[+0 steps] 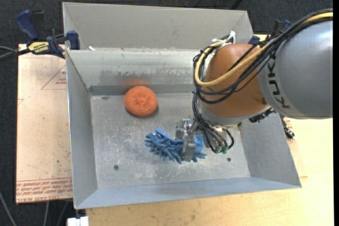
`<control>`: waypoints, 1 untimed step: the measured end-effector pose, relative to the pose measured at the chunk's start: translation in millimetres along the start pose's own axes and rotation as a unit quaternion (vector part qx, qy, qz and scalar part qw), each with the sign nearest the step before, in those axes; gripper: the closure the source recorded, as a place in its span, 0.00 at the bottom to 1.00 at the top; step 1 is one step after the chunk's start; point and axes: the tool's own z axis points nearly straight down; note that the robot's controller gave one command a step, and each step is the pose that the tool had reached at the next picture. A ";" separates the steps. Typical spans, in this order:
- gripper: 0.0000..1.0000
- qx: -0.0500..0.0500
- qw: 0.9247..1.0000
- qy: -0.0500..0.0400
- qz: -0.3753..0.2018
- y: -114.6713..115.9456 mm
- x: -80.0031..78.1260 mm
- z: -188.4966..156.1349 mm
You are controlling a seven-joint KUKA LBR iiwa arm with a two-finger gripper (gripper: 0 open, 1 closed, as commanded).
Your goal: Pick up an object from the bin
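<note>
— Blue toy (162,144), low in the middle of the frame on the bin (132,177) floor: how would it handle?
— Light and soft, I judge. It looks like a bunch of rubbery arms that would bend and slip rather than break. Best taken at the thick middle where the arms meet, not by a tip.
— Which way does it lie?
— Its long axis runs left to right across the frame, dipping a little to the right. The loose arms fan out to the left.
— And the gripper (187,142)?
— Down at the toy's right end, touching it. Open or closed on it, I cannot tell.
— Anything farther back?
— An orange ball (141,101), up and left, well apart from the toy.
</note>
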 end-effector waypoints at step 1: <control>1.00 0.000 1.000 0.000 0.000 0.0 0.0 0.0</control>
